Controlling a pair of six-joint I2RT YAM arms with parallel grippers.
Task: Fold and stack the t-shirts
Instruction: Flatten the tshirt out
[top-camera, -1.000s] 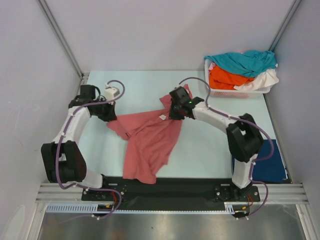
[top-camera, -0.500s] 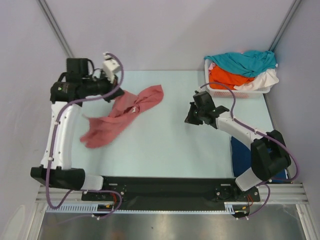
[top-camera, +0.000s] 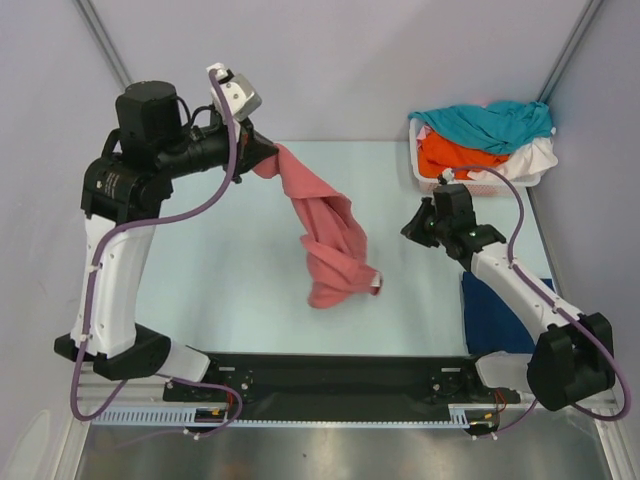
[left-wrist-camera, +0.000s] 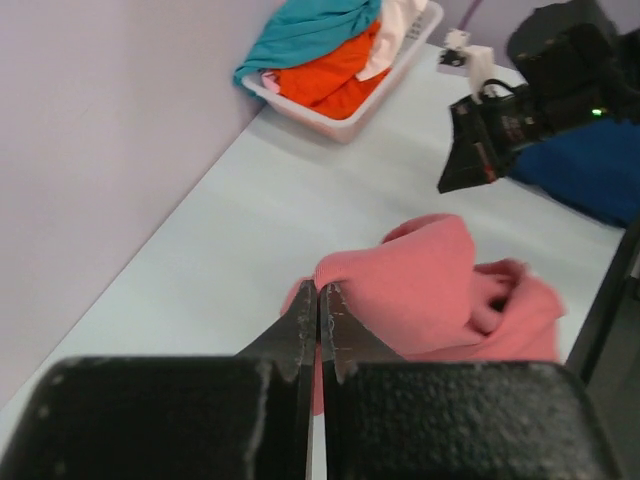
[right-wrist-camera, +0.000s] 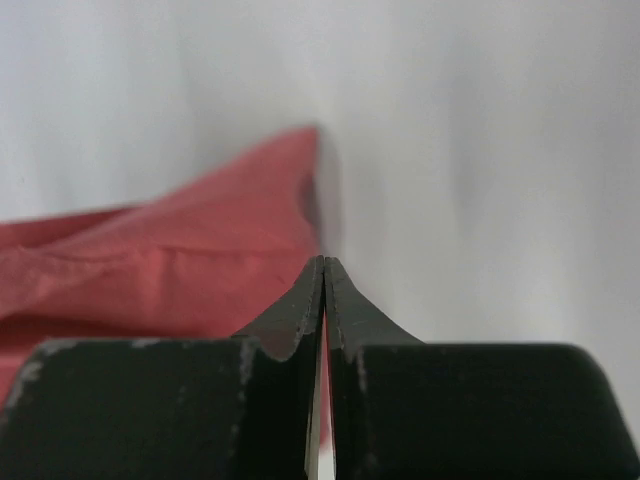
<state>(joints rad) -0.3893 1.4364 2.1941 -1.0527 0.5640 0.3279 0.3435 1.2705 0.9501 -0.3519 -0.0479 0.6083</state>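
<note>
The salmon-red t-shirt (top-camera: 330, 235) hangs in the air over the middle of the table, bunched and swinging, with its lower end near the surface. My left gripper (top-camera: 267, 152) is raised high at the back left and is shut on the shirt's top edge. In the left wrist view its jaws (left-wrist-camera: 320, 291) pinch the pink cloth (left-wrist-camera: 440, 290). My right gripper (top-camera: 410, 231) is shut and holds nothing, standing apart to the right of the shirt. In the right wrist view the closed tips (right-wrist-camera: 322, 262) point at the red cloth (right-wrist-camera: 170, 280) beyond them.
A white lattice basket (top-camera: 470, 185) at the back right holds teal (top-camera: 490, 122), orange (top-camera: 455, 158) and white (top-camera: 530, 160) shirts. A navy blue shirt (top-camera: 505, 325) lies folded at the table's near right. Grey walls close in the left, back and right.
The right gripper let go of the salmon-red shirt and drew back to the right. The left arm rose and swung the shirt up off the table, toward the middle.
</note>
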